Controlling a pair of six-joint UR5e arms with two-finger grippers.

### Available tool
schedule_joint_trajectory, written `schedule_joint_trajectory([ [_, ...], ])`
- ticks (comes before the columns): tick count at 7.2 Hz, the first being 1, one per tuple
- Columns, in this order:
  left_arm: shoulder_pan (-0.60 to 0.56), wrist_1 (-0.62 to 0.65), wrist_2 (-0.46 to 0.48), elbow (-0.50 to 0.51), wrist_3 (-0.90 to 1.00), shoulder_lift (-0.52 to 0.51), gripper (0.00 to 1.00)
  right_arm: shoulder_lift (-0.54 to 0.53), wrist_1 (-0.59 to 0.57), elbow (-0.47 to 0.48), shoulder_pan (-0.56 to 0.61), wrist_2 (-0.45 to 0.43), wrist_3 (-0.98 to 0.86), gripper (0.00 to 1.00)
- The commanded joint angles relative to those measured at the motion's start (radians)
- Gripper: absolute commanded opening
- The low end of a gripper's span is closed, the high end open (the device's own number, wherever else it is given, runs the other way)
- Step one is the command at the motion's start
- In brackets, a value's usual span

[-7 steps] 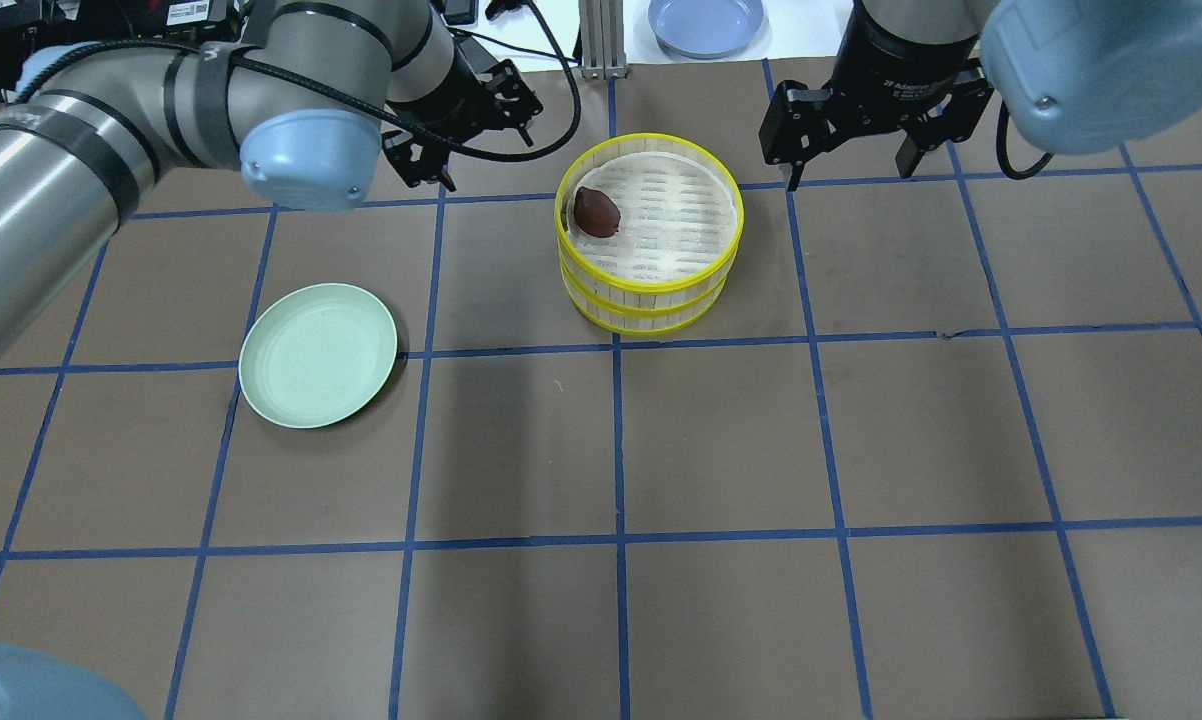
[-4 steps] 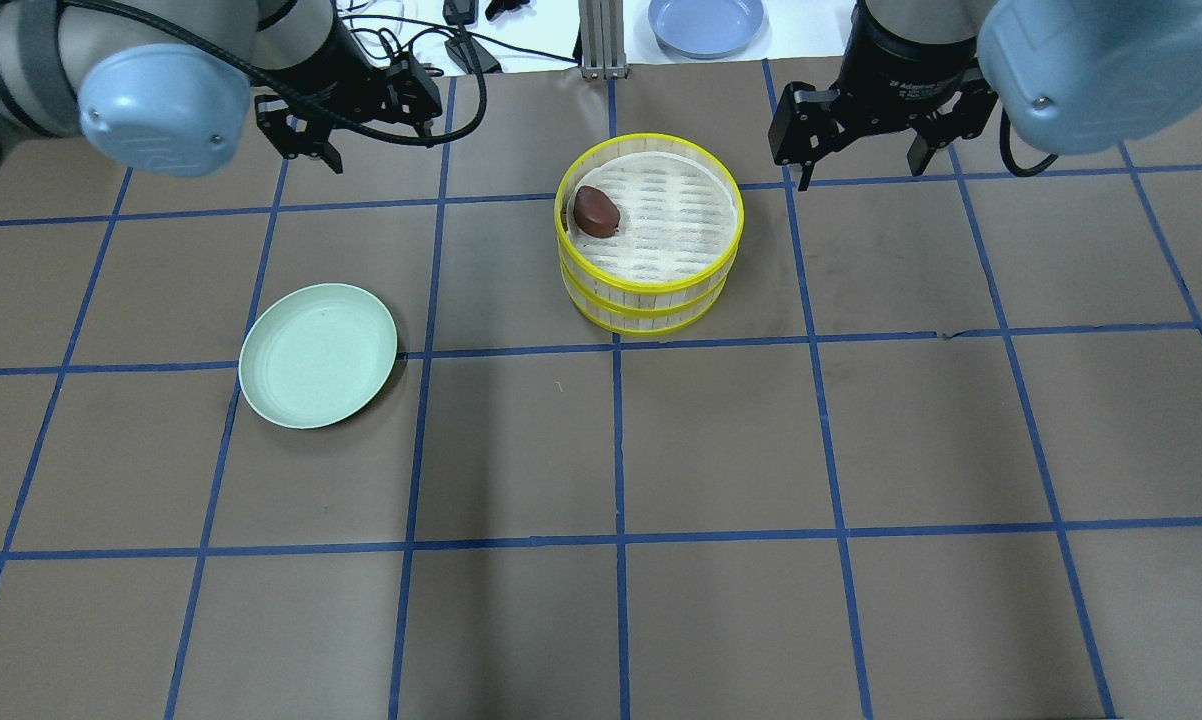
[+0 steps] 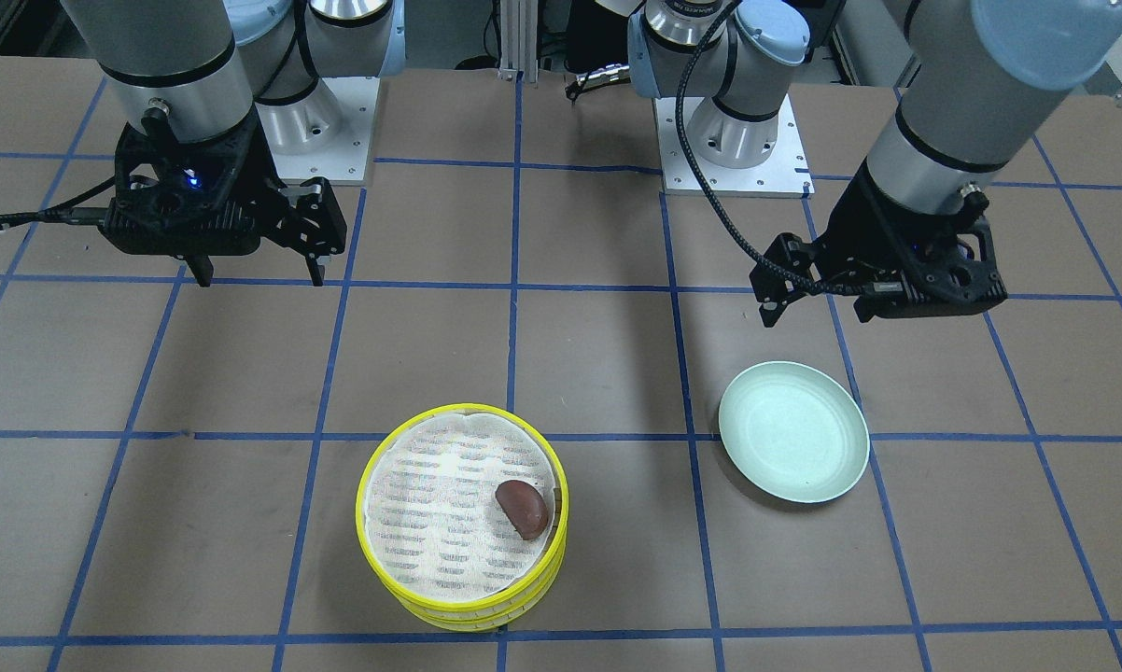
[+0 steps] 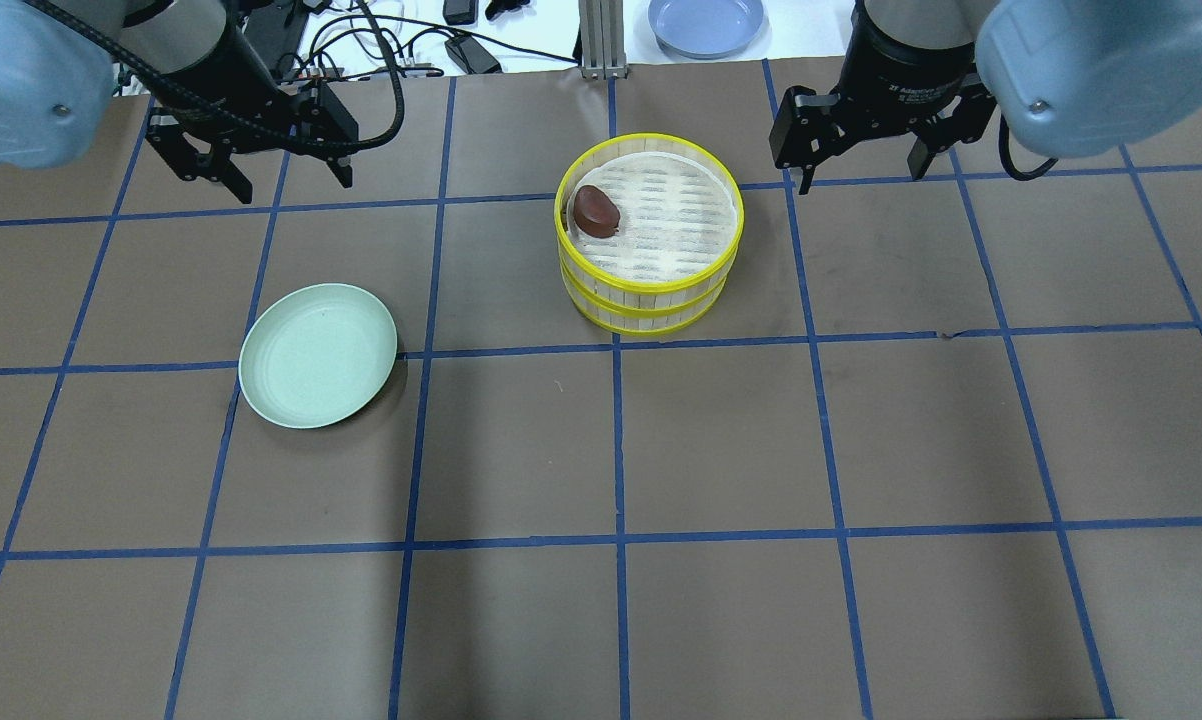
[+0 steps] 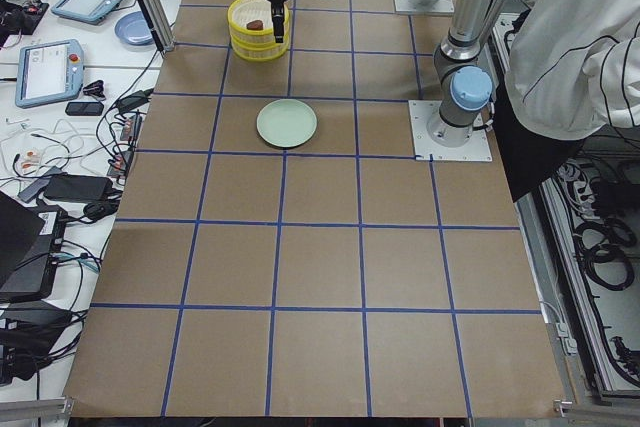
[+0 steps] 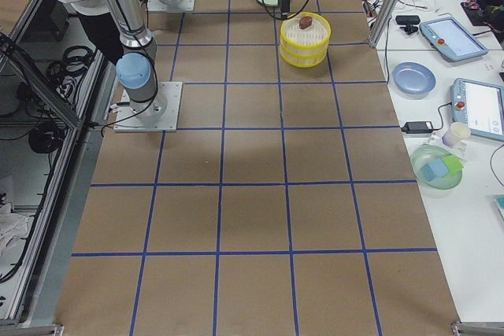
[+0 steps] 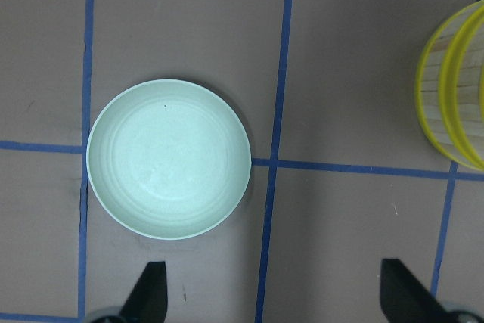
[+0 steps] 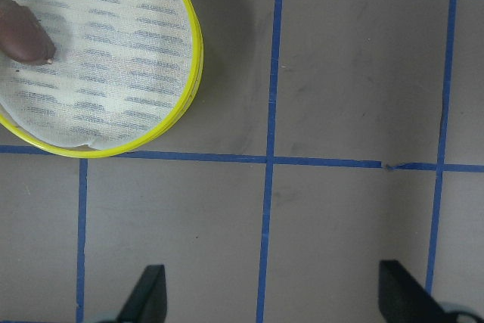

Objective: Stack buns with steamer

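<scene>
The two yellow-rimmed steamer trays stand stacked at the table's back centre. The dark reddish-brown bun lies on the top tray's white liner, by its left rim; it also shows in the front view and the right wrist view. The cream-white bun is hidden. My left gripper is open and empty, high above the table, well to the left of the stack. My right gripper is open and empty, just to the right of the stack.
An empty pale green plate lies left of centre, below my left gripper. A blue plate and cables sit on the white bench behind the table. An operator stands by the robot bases.
My left arm has swung left, away from the steamer stack to above the table's back left. The right gripper has barely moved. Stack, bun and plate are unmoved.
</scene>
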Motion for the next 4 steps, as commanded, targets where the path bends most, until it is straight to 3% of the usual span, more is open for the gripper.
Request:
schedule_joint_trajectory([
  [1, 0.025, -0.022, -0.007, -0.011, 0.007, 0.021, 1.00, -0.003, 0.001, 0.001, 0.000, -0.006, -0.003, 1.00],
  [4, 0.028, -0.022, 0.003, -0.030, 0.011, 0.021, 1.00, -0.003, -0.001, 0.004, 0.000, -0.004, -0.003, 1.00],
])
